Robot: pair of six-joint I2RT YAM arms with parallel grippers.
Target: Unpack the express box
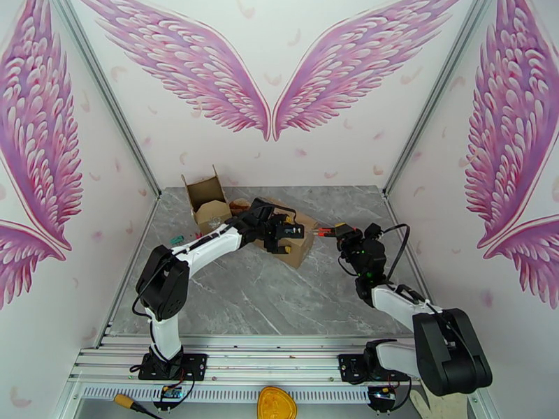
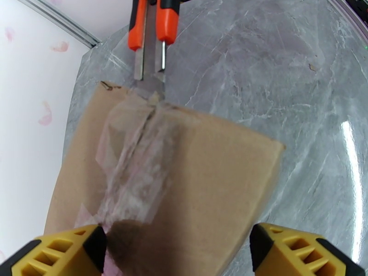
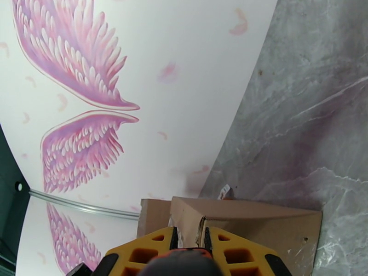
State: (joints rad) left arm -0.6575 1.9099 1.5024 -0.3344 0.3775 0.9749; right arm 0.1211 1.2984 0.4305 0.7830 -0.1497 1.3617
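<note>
Left tool [image 2: 177,240] spread astride taped box [image 2: 207,180]; right tool [image 3: 189,236] apparently grips orange cutter [image 2: 152,24].

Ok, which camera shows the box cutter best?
Left wrist: the box cutter, orange handle and blade, meets the taped box. Top external gives an orange sliver; right wrist, its blurred butt end in the right gripper.

The right claw [image 3: 188,242] sits just off the right side of the cardboard box [image 3: 257,221], its yellow fingers [image 3: 138,249] pinched close on a dark, orange-tinged handle [image 3: 184,264]. The box rests on the grey marbled desk [image 3: 313,111], and its top edge is ragged just beyond the fingertips. Behind the box rises a white wall [image 3: 193,51] painted with pink wings.
</note>
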